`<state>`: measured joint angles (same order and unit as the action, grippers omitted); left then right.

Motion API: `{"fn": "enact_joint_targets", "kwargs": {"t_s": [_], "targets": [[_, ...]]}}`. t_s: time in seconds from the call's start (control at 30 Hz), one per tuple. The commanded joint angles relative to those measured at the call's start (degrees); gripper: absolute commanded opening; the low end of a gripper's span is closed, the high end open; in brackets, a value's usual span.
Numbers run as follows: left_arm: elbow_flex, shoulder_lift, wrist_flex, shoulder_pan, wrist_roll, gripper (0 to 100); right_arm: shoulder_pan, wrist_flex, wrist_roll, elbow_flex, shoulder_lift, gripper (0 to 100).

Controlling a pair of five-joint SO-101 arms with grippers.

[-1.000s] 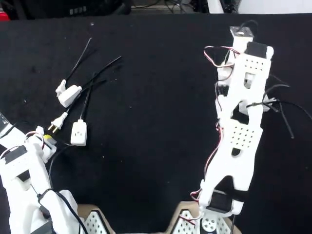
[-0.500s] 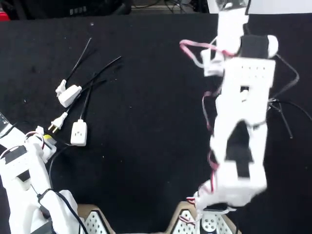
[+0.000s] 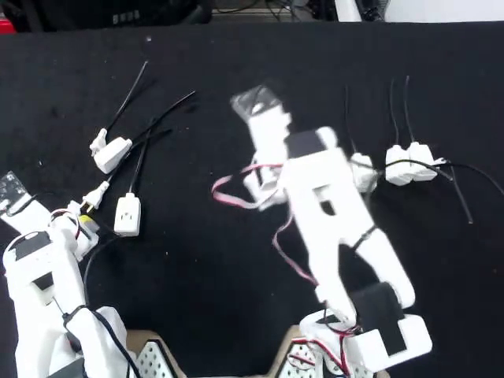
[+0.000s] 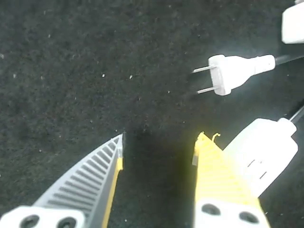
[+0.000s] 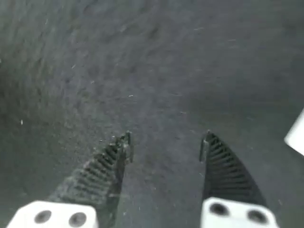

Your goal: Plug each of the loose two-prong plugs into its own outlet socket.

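A loose white two-prong plug [image 3: 94,195] [image 4: 232,78] lies on the black table beside a white outlet socket [image 3: 127,214] [image 4: 263,147]. My left gripper [image 4: 159,147] [image 3: 73,219] is open just short of the plug's prongs, and its yellow finger [image 4: 211,166] is next to the socket. Another white plug and socket [image 3: 110,151] lie side by side farther back on the left. Several white plugs and sockets [image 3: 398,165] with black cords lie at the right. My right arm [image 3: 315,181] stretches over the table's middle. Its gripper [image 5: 164,142] is open above bare black cloth.
Thin black cords [image 3: 157,110] trail from the left plugs toward the back. A black cord [image 3: 472,177] runs off the right side. A white piece [image 5: 297,130] shows at the edge of the right wrist view. The black cloth [image 3: 197,260] between the arms is bare.
My right arm has swung from the table's right side to its middle, uncovering the plugs and sockets at the right. The left arm has shifted slightly.
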<state>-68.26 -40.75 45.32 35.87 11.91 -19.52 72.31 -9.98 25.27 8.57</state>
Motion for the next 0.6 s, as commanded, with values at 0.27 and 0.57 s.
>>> {"fn": "enact_joint_targets", "kwargs": {"t_s": [0.27, 0.57], "targets": [[15.8, 0.4, 11.7, -10.2, -23.9, 24, -7.1, -31.5, 0.5, 25.6, 2.2, 21.1], [28.3, 20.0, 15.0, -19.0, -26.8, 24, -7.0, -33.2, 0.5, 27.5, 2.2, 21.1]]}}
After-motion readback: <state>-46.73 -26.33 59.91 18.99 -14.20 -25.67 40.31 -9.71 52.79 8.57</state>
